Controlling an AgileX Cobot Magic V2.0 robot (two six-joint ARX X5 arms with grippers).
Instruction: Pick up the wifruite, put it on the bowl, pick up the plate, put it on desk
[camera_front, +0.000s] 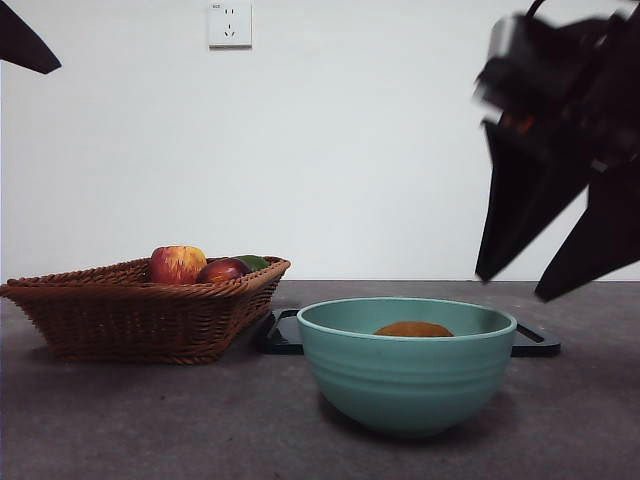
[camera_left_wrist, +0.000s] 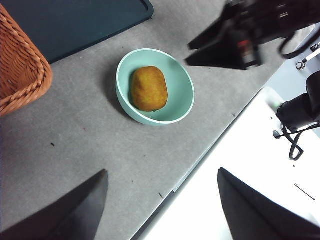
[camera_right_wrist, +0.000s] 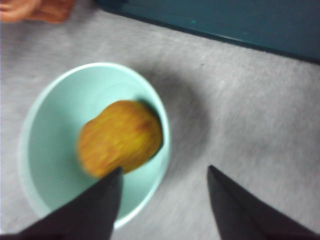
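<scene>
Wifruite (camera_front: 413, 329) seen lying inside bowl (camera_front: 406, 363) at lower centre, right gripper (camera_front: 545, 270) held empty at upper right, jaws parted, left gripper (camera_left_wrist: 162, 207) likewise spread.

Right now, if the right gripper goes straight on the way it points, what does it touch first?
Probably the bowl. The right gripper is open and empty, aimed down at the bowl's near rim, one jaw over the bowl's inside, the other over bare desk. The picture is blurred and depth unclear, so rim or fruite could come first.

orange-brown wifruite (camera_left_wrist: 148, 88) in ribbed teal bowl (camera_front: 405, 375); red-yellow streaked apple (camera_front: 177, 264) in brown woven basket (camera_front: 130, 315).
</scene>
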